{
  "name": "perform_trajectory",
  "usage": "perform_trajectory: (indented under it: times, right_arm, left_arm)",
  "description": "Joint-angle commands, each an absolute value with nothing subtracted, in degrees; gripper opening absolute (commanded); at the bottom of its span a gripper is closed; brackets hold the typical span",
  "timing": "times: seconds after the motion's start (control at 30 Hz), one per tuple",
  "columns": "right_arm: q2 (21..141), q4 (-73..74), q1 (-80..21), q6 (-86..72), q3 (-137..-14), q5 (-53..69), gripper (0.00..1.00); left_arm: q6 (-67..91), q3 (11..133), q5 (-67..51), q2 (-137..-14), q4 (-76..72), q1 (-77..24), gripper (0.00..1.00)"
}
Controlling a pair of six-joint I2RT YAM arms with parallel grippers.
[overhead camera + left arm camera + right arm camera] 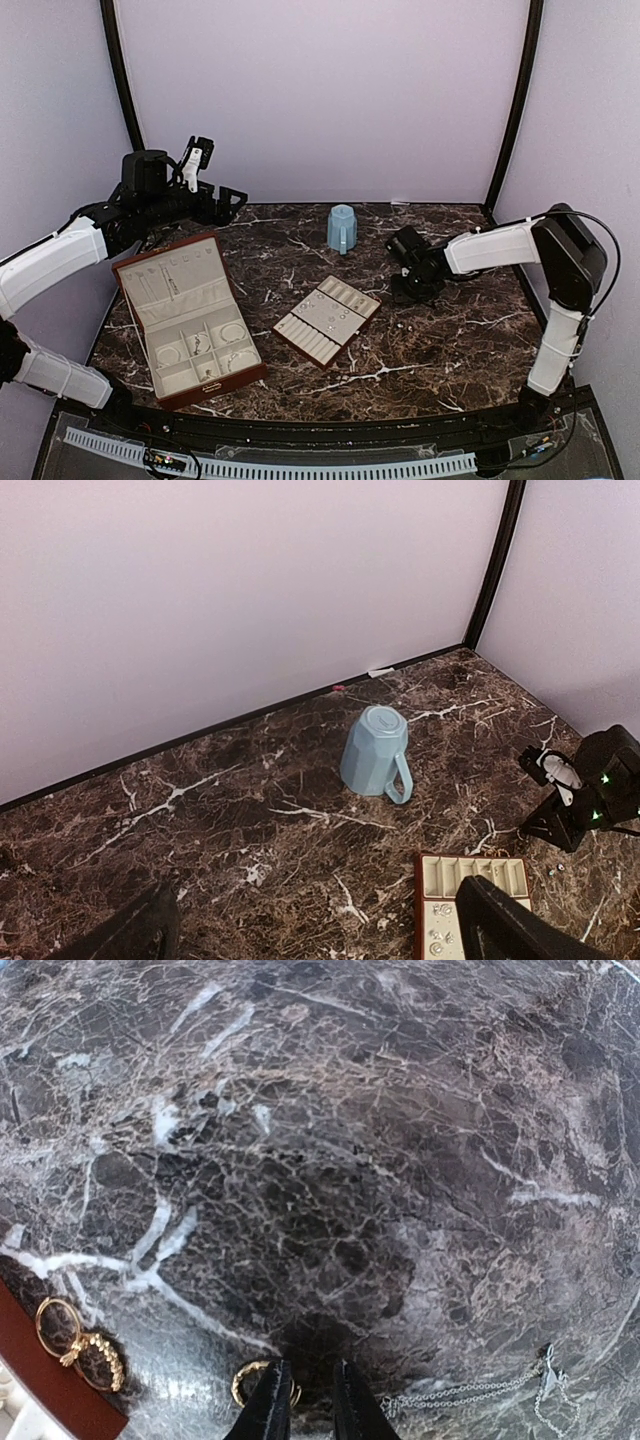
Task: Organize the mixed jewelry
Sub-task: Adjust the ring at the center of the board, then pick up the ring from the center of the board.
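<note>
In the right wrist view, loose jewelry lies on the dark marble. A small gold ring point(243, 1378) is at my right gripper's point(310, 1365) left fingertip and partly hidden behind it. Two more gold rings point(58, 1325) lie to the left by a red-brown edge, and a thin silver chain point(470, 1392) lies to the right. The right gripper's jaws stand a narrow gap apart over bare marble, low over the table right of centre point(408, 290). My left gripper point(235, 200) hangs wide open, high at the back left, holding nothing; its fingers point(500, 920) frame the table.
An open reddish-brown box point(215, 385) with cream compartments sits front left. A cream slotted tray point(290, 343) lies mid-table with small pieces in it point(440, 940). A pale blue mug point(342, 228) stands upside down at the back centre. Walls enclose the back and sides.
</note>
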State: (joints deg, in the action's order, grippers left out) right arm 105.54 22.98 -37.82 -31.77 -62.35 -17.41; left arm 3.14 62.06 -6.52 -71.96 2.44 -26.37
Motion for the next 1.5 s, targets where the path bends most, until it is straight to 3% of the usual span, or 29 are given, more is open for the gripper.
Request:
perform_trajectory:
  times: [0.0,1.47]
  right_arm:
    - [101.6,23.9,-37.7,-31.9,-62.3,-15.1,0.17]
    - [108.7,26.6,-40.2,-39.5,-66.4,-16.8,0.07]
  left_arm:
    - [2.5,61.2,-6.1,-70.1,2.0,-26.5,0.99]
    - [2.4,61.1,-5.9,-69.2,1.8,-26.4,0.99]
